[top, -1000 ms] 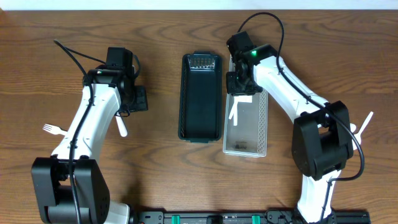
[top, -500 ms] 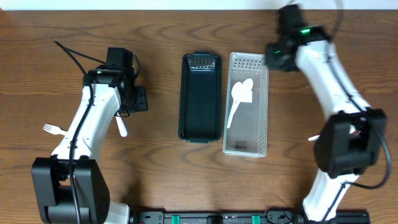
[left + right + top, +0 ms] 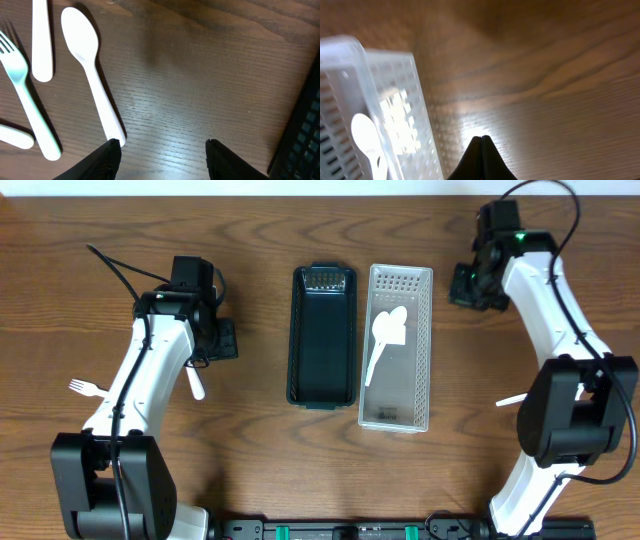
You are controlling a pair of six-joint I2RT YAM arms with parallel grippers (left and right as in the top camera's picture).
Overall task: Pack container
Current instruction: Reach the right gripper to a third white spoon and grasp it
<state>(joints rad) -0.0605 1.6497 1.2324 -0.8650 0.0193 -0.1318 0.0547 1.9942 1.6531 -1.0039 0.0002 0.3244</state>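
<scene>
A clear perforated container (image 3: 428,360) holds two white spoons (image 3: 385,335); both also show in the right wrist view, the container (image 3: 350,70) and a spoon (image 3: 367,137). A dark green container (image 3: 322,370) stands empty to its left. My right gripper (image 3: 468,285) is shut and empty over bare table, right of the clear container; its tips (image 3: 481,138) are pressed together. My left gripper (image 3: 222,338) is open and empty (image 3: 162,150). A white spoon (image 3: 92,75) lies by its left finger, next to a white fork (image 3: 22,85).
Two more white handles (image 3: 42,40) (image 3: 15,137) lie by the fork. In the overhead view the spoon (image 3: 196,385) and fork (image 3: 88,388) flank the left arm. Another white utensil (image 3: 510,400) pokes out beside the right arm. The dark container's edge (image 3: 305,135) is right of the left gripper.
My right gripper has left a spoon in the clear container and moved up and to the right, off the container. The left arm has not moved.
</scene>
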